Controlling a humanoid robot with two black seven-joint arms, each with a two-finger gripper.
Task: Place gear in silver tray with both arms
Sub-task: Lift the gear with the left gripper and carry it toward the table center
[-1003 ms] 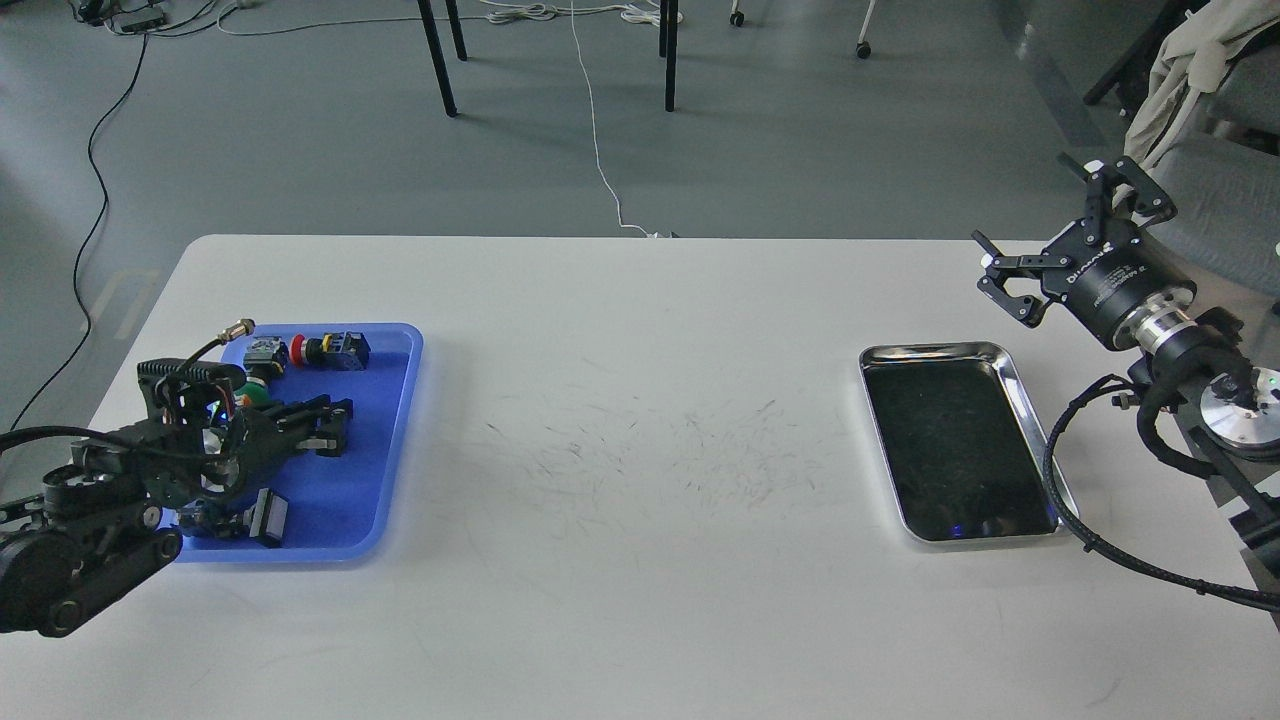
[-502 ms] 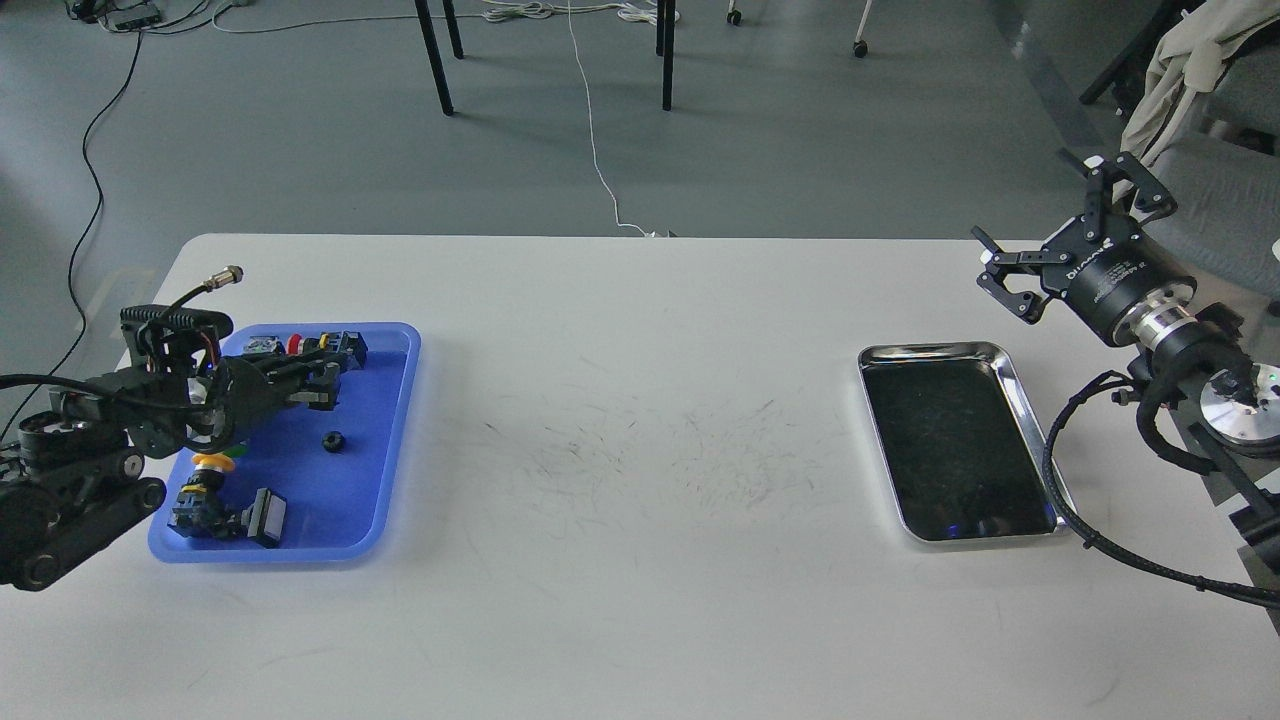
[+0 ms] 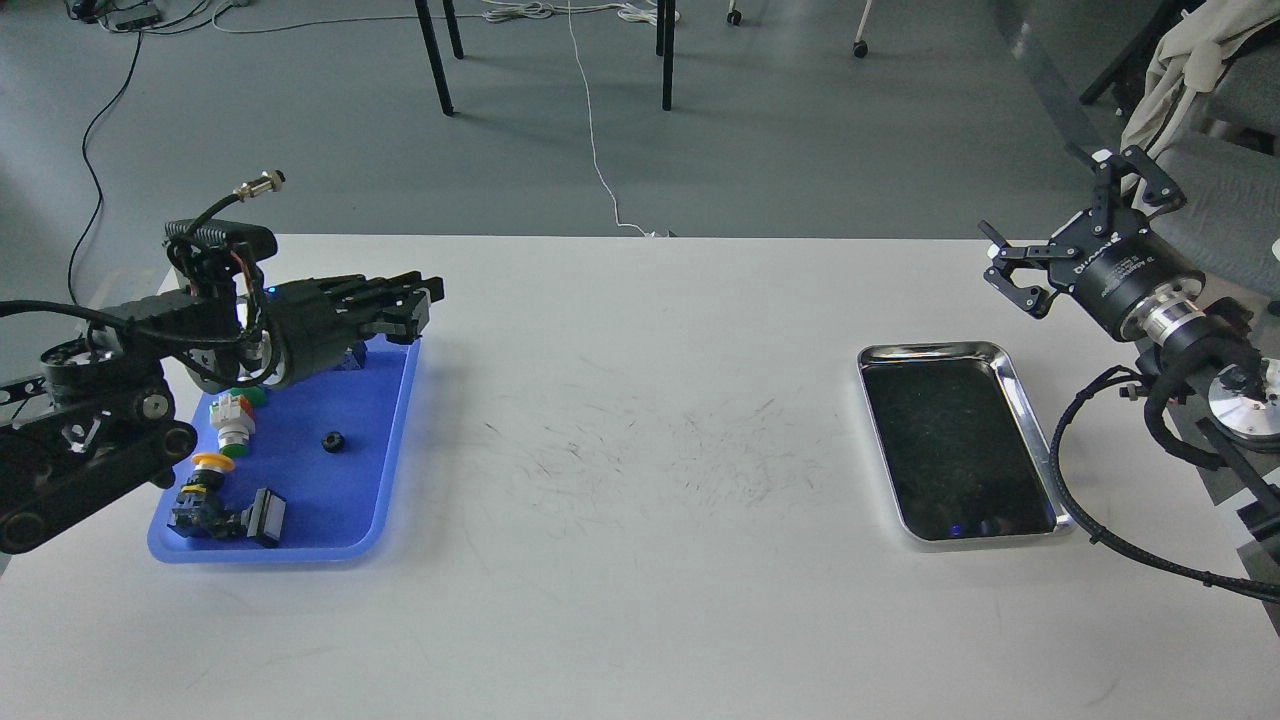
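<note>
The gear (image 3: 333,441) is a small black ring lying on the floor of the blue plastic tray (image 3: 395,440) at the left. My left gripper (image 3: 418,303) hovers above the tray's far right corner. Its fingers lie close together and nothing shows between them. The silver tray (image 3: 1035,440) lies at the right with a dark, bare bottom. My right gripper (image 3: 1070,228) hangs above the table's far right corner, behind the silver tray. Its fingers are spread wide and hold nothing.
The blue tray also holds a white and green push button (image 3: 232,418), a yellow-capped button (image 3: 208,470) and a black block part (image 3: 262,518). A black cable (image 3: 1060,480) loops beside the silver tray's right rim. Chair legs and cords stand on the floor beyond the table.
My left gripper has risen from the blue tray's floor and moved up and right; the gear stays in the tray. My right gripper has shifted slightly right, still open.
</note>
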